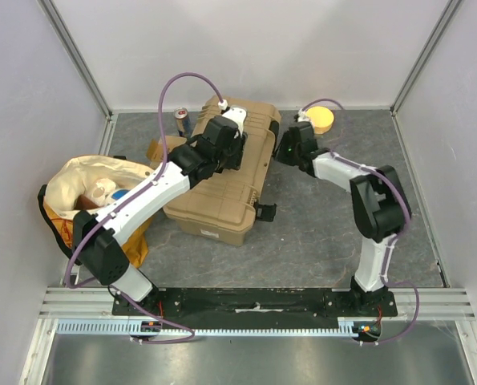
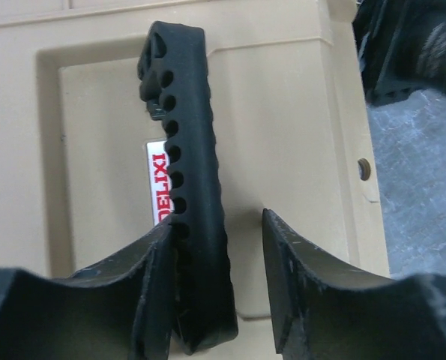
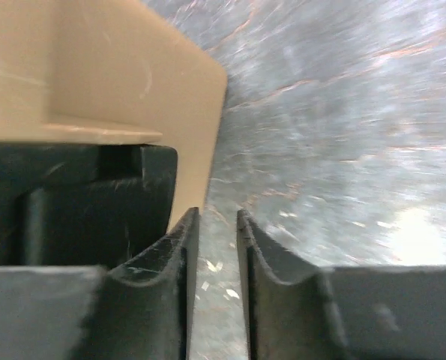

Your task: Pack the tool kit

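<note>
The tan toolbox [image 1: 222,192] lies closed in the middle of the table. My left gripper [image 1: 226,143] hangs over its lid [image 2: 282,112]. The black handle [image 2: 185,135] stands up between the fingers of my left gripper [image 2: 217,221], against the left finger and with a gap to the right one, so the jaws are open. My right gripper [image 1: 290,144] sits low at the box's right side. In the right wrist view my right gripper [image 3: 217,214] stands slightly open with only grey floor between its fingers, beside the black latch [image 3: 95,210] and the toolbox corner [image 3: 95,67]. No screwdrivers or hammer show.
A yellow-cream cloth bag [image 1: 94,192] slumps at the left, under my left arm. A small can [image 1: 182,122] stands behind the box, and a yellow round object [image 1: 322,119] lies at the back right. A second black latch [image 1: 264,211] sticks out of the box's near right side.
</note>
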